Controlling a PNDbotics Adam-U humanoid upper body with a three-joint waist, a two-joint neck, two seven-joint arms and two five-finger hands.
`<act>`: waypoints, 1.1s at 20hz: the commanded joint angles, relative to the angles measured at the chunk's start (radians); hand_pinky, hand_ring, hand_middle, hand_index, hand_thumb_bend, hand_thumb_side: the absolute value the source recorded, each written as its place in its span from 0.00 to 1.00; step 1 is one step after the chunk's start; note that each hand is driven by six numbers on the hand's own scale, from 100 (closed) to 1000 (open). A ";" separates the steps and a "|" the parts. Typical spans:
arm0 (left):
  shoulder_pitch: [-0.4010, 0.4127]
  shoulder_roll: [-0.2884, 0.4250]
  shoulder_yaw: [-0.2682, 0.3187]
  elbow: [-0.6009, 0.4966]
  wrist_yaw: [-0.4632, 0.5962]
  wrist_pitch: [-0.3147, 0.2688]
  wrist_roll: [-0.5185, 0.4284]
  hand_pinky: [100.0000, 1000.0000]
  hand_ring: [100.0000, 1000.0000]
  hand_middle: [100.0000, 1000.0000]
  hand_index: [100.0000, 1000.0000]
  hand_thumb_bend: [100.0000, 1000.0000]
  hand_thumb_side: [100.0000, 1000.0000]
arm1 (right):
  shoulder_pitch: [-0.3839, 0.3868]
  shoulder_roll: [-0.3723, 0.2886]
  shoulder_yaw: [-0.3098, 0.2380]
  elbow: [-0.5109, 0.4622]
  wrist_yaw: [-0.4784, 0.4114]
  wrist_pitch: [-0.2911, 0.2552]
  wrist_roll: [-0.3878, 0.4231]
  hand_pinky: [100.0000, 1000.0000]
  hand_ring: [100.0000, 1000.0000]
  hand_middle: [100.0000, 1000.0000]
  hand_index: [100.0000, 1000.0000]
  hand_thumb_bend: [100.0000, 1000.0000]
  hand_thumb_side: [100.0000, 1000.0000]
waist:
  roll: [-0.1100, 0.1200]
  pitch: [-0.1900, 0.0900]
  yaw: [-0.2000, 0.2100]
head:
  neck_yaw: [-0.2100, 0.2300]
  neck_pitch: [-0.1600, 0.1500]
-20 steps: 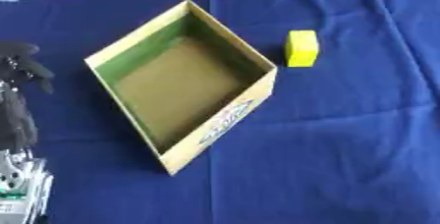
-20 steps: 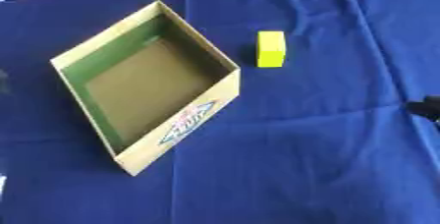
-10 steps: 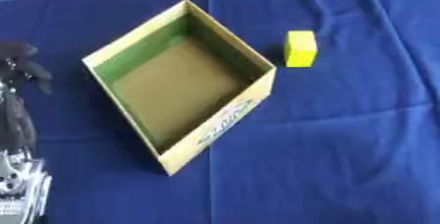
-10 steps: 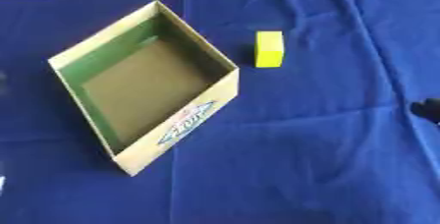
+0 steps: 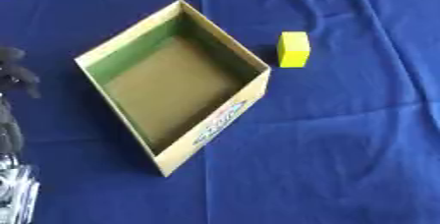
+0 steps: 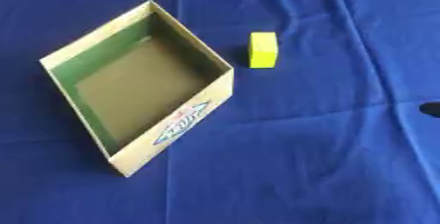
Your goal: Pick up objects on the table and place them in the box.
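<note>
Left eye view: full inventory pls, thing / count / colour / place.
Box: 1, tan cardboard with green inner walls, open and empty, left of centre, turned cornerwise.
Block: 1, yellow, on the cloth right of the box's far right wall, apart from it.
Tablecloth: 1, blue, covers the table.
Left hand: 1, black, at the left edge beside the box, touching nothing; silver arm part below it.
Right hand: only a dark sliver at the right edge of the right eye view.

An open cardboard box sits askew on a blue cloth, its brown floor bare. A yellow block lies just beside its right corner. A dark shape shows at the right edge.
</note>
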 commanded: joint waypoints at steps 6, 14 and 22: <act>-0.004 0.023 -0.007 -0.013 0.002 0.000 -0.010 0.12 0.28 0.44 0.48 0.00 0.86 | 0.005 -0.219 -0.045 -0.015 0.122 0.095 -0.056 0.80 0.80 0.79 0.89 0.00 0.82 | -0.002 -0.010 0.007 | -0.021 -0.020; -0.009 0.025 -0.013 -0.013 0.003 -0.001 -0.018 0.11 0.27 0.44 0.48 0.00 0.86 | -0.014 -0.411 -0.089 -0.015 0.072 0.216 -0.103 0.80 0.80 0.80 0.90 0.00 0.83 | 0.002 0.007 0.018 | -0.048 -0.035; -0.023 0.028 -0.022 -0.013 0.006 -0.005 -0.030 0.11 0.27 0.44 0.48 0.00 0.86 | -0.086 -0.492 -0.075 -0.015 0.026 0.340 -0.086 0.80 0.80 0.81 0.90 0.00 0.84 | -0.003 0.029 0.047 | -0.092 -0.056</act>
